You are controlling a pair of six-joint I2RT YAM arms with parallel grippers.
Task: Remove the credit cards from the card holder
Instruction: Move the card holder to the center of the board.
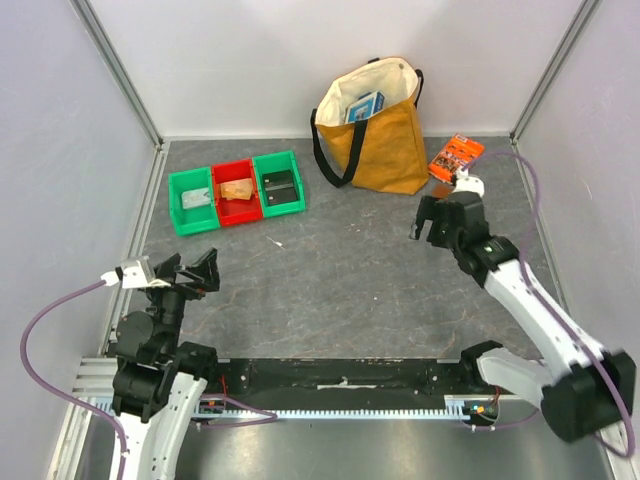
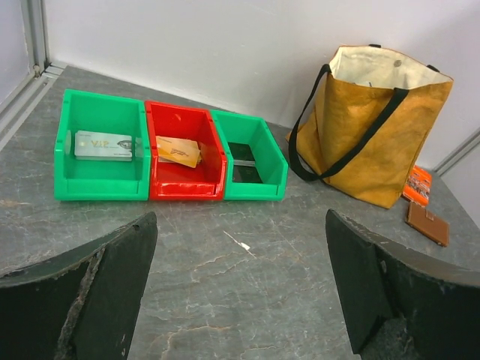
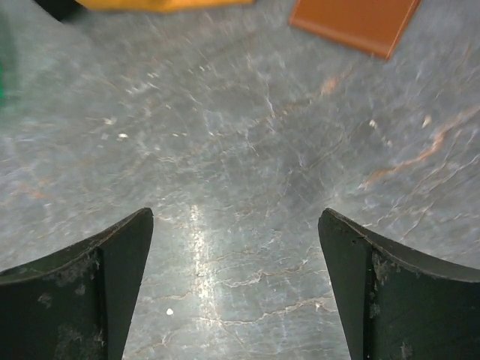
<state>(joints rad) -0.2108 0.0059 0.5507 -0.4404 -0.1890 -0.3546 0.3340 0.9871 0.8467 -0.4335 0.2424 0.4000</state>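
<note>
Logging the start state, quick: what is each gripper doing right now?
Left gripper: open, holding nothing.
Right gripper: open, holding nothing.

A grey, marbled bench carries a mustard tote bag standing upright near its far wall. Seen from above, a green bin, a red bin and a second green bin sit in a touching row left of the bag. An orange packet lies right of the bag, with the brown card holder just beside the packet on its near side. A small white scrap lies in front of the bins.
</note>
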